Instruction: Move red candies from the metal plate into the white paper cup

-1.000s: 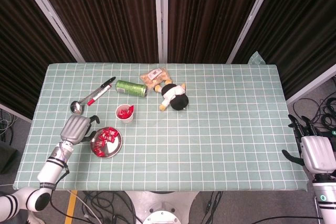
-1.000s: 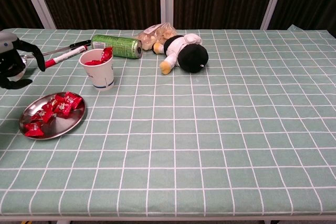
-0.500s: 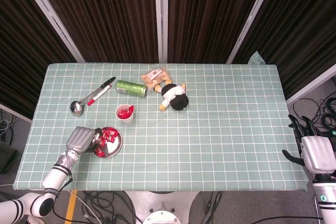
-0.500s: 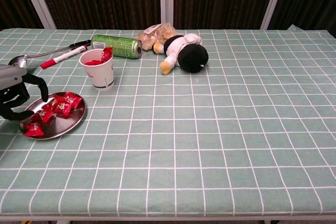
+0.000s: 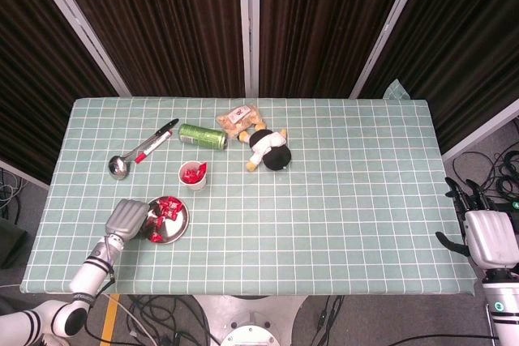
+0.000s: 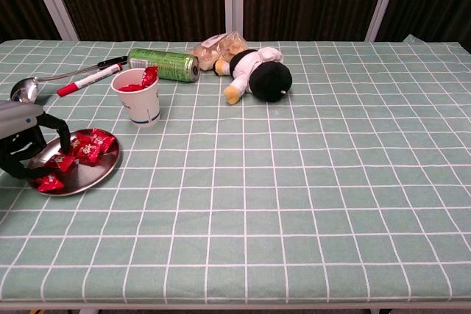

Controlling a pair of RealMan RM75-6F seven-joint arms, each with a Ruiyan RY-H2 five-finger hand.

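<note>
The metal plate (image 5: 173, 232) (image 6: 92, 176) lies near the table's front left with several red candies (image 5: 168, 209) (image 6: 88, 144) on it. Behind it stands the white paper cup (image 5: 193, 176) (image 6: 137, 98), with red candies inside and one at its rim. My left hand (image 5: 126, 218) (image 6: 22, 141) hangs over the plate's left side, fingers curled down among the candies; whether they grip one is hidden. My right hand (image 5: 489, 238) hangs off the table's right edge, fingers apart and holding nothing.
Behind the cup lie a green can (image 5: 202, 136), a red-and-white marker (image 5: 155, 143) and a metal spoon (image 5: 120, 164). A black-and-white plush toy (image 5: 271, 150) and a snack bag (image 5: 240, 118) sit at the table's middle back.
My left hand has moved from beside the spoon toward the front and right, coming down onto the plate's left side among the candies. The right hand has not moved.
</note>
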